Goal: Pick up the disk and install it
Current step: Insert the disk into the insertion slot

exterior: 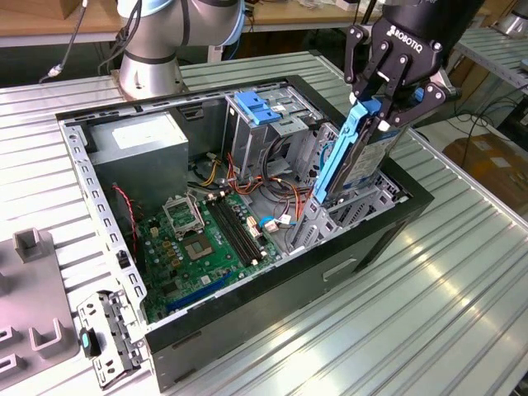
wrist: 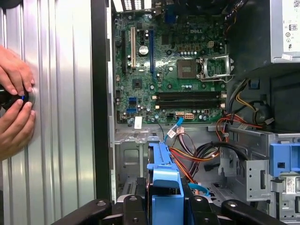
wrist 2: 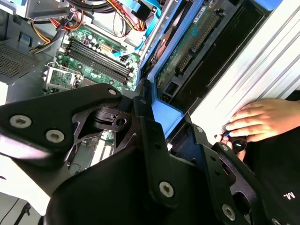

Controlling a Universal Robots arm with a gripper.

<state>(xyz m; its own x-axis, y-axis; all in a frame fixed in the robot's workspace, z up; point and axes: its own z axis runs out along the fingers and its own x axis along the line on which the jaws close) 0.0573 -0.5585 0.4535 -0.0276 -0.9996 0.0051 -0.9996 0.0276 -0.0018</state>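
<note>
I'm looking at the ribbed metal table with the open computer case lying on it, side panel off. Inside, the grey power-supply box sits at the end toward the exterior view's left, and the green motherboard lies flat on the case floor beside it. My gripper hangs over the opposite end of the case, fingers clamped on the disk. I have it gripped by its upper end, standing on edge and leaning, blue rail outward, with its lower end down at the metal drive cage. In the second wrist view its circuit-board side shows. The light-blue latch plate lies flat on the neighbouring bay. In the first wrist view a person's hands rest on the table just outside the case wall, closed around a small dark object.
</note>
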